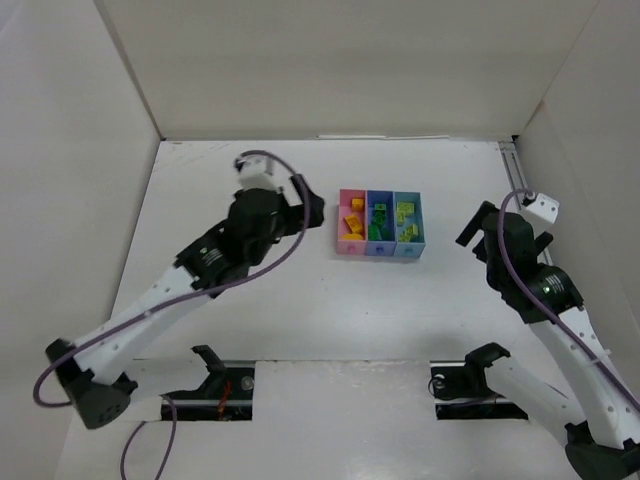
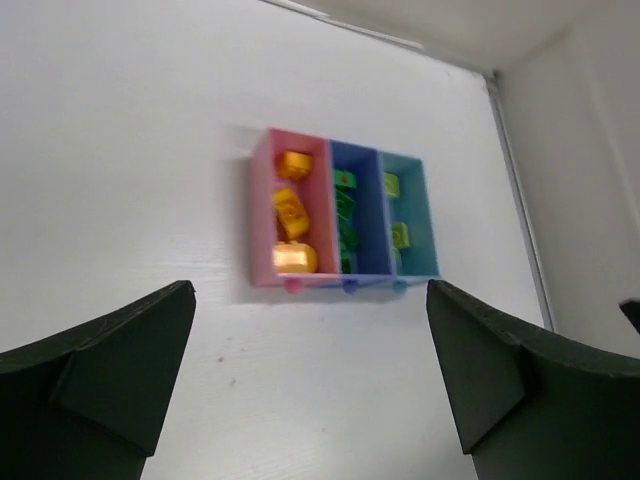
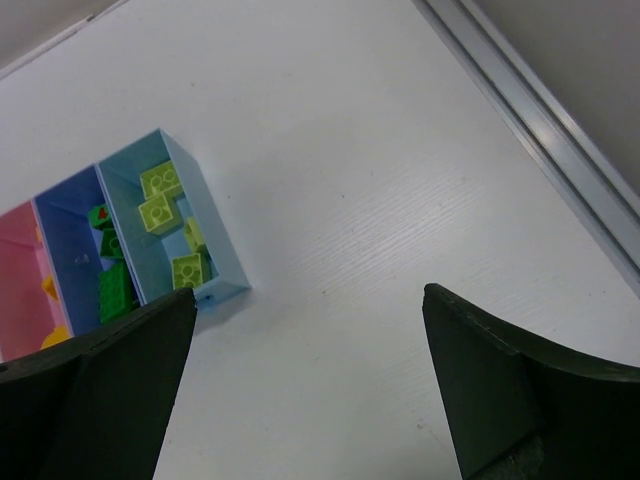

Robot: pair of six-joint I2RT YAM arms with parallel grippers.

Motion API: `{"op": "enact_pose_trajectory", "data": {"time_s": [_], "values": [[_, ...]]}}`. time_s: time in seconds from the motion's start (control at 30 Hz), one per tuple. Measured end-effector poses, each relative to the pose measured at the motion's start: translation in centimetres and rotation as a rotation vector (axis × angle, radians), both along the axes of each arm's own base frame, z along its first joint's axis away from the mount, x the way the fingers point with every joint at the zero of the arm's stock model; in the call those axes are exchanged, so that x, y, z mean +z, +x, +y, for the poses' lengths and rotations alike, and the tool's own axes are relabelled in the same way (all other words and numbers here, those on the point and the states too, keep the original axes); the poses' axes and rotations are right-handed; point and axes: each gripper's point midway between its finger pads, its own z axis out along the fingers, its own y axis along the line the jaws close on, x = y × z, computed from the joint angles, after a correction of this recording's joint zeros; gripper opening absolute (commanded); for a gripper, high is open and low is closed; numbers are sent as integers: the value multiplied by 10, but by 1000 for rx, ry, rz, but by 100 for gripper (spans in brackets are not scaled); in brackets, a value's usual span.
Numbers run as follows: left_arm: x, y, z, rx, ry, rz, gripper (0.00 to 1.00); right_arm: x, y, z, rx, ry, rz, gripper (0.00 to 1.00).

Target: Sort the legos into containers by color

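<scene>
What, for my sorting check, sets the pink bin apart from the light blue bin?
The pink bin holds orange-yellow bricks, the light blue bin pale lime bricks. The pink bin ends the row on the left, the light blue bin on the right. Both are open-topped.

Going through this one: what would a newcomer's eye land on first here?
The bright row of three containers in the middle of the white table: orange-yellow legos in the pink one, dark green legos in the medium blue, lime legos in the light blue. Next, the left gripper and right gripper, both open and empty, flanking it.
</scene>
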Motion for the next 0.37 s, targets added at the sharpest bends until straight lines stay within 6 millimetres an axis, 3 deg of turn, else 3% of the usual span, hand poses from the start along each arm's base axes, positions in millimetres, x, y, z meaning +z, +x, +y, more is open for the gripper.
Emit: {"op": "enact_pose_trajectory", "data": {"time_s": [0.07,0.17,0.27,0.37], "values": [[-2,-9,47,128,-61,-9,100,-5,5,4,9,0,13,100],[-45,-22,96,283,-45,59,100,-16,11,9,27,-3,46,100],[-88,-37,115,341,19,149,100,-27,15,14,51,-11,78,100],[-101,-44,126,383,32,181,100,-33,16,17,73,-18,91,100]]}}
